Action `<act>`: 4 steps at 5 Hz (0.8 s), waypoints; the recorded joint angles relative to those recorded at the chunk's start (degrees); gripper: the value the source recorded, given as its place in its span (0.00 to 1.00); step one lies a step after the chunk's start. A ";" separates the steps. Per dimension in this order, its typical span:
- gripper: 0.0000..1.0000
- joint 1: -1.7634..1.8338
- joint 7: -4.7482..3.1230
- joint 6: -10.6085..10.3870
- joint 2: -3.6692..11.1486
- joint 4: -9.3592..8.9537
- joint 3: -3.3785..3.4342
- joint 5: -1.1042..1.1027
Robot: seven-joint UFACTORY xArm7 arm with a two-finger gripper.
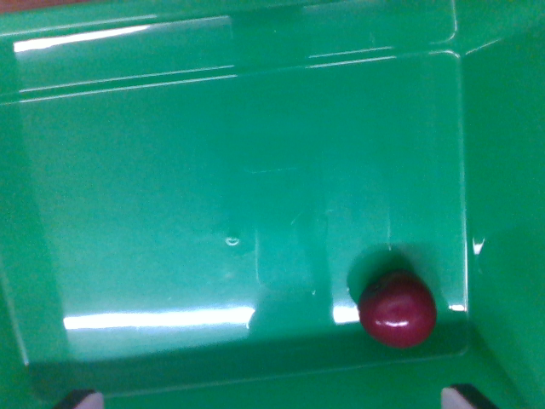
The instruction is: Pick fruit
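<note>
We see only two dark tips of the jaws at the bottom edge (one near each corner), set wide apart and gripping nothing. Between and above them, a small round dark-red glossy fruit point(398, 309) rests on the floor of a glossy green plastic bin point(213, 170), in the corner toward the wrist view's right.

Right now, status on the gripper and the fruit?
Gripper tips only just in view at bottom edge, apart, empty. Dark red fruit in green bin, lower corner toward wrist view's right. Nothing in the way.
</note>
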 joint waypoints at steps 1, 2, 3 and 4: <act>0.00 0.00 0.00 0.00 0.00 0.00 0.00 0.00; 0.00 -0.15 -0.12 -2.30 0.47 -1.87 -0.16 -0.82; 0.00 -0.15 -0.12 -2.30 0.47 -1.87 -0.16 -0.82; 0.00 -0.31 -0.24 -4.75 0.97 -3.85 -0.32 -1.69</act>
